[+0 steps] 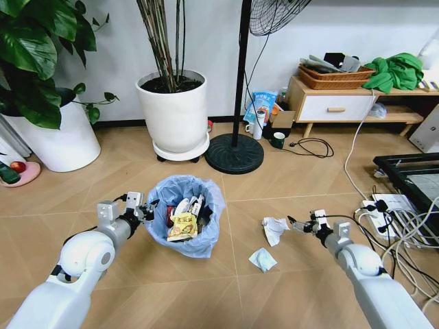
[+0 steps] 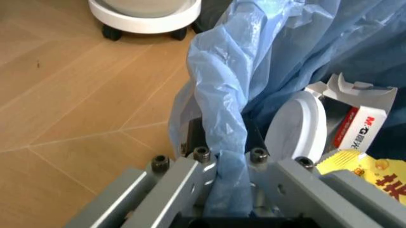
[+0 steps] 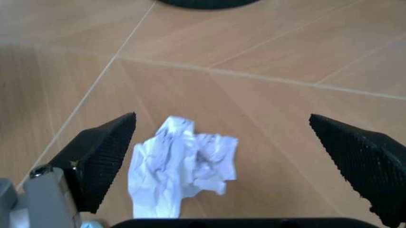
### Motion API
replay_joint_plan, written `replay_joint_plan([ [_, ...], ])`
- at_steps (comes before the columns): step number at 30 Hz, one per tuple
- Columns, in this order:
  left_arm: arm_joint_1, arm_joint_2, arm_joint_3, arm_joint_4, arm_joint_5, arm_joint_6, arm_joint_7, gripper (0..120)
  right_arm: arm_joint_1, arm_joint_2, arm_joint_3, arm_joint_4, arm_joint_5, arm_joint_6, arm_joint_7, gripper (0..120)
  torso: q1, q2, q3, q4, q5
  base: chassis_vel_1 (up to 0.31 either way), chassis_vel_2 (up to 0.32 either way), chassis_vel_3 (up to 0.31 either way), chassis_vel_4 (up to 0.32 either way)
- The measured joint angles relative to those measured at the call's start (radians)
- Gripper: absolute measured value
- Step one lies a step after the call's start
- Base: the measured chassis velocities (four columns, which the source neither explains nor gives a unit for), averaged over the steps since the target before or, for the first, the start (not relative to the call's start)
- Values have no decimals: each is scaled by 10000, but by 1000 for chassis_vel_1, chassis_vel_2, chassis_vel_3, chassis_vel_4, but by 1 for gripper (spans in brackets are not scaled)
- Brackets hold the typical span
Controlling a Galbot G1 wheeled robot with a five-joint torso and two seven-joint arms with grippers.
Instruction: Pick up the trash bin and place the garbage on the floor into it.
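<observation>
Your right hand (image 3: 222, 142) sits low over the floor (image 1: 295, 178), pads spread wide and empty. The crumpled tissue (image 3: 180, 166) lies between the two pads, nearer the one that shows at the left of the wrist view and not touching either. From the head view it is just ahead of the fingertips, toward the trash bin (image 1: 184, 216). No clear long axis; it is a rough wad, slightly wider than tall.

A second tissue (image 1: 263, 259) lies close by, nearer the robot's base (your right arm is the closer one to both).

Your left hand (image 2: 231, 190) is clamped on the blue bag at the bin's rim. The bin already holds wrappers and a white lid (image 2: 298, 128).
</observation>
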Motion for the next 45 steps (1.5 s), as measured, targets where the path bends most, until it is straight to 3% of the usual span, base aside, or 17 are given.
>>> replay_joint_plan([
  [7,73,11,-27,35,11,-4,0,0,1008,132,-1120,-1630,-639,76,-628,100,1,-1,0,-2,-4,0,0,0,0],
  [22,2,7,123,164,75,-42,30,0,1790,958,-1676,-3337,-1152,524,-162,98,0,0,0,-2,-1,0,0,0,0],
  [29,-8,37,154,174,78,-45,33,0,2183,1459,-1753,-3874,-1241,698,65,73,0,0,0,0,-2,0,0,0,0],
  [31,-3,57,151,174,75,-45,33,0,2190,1495,-1756,-3910,-1252,699,91,70,0,0,1,-1,-1,0,0,0,0],
  [34,3,116,105,173,58,-46,32,0,2231,1581,-1777,-4090,-1325,724,208,53,0,0,0,-2,-2,0,0,0,0],
  [45,-50,87,134,182,41,-47,14,0,2369,1702,-1784,-4223,-1293,734,510,19,0,0,0,-2,-2,0,0,0,0],
])
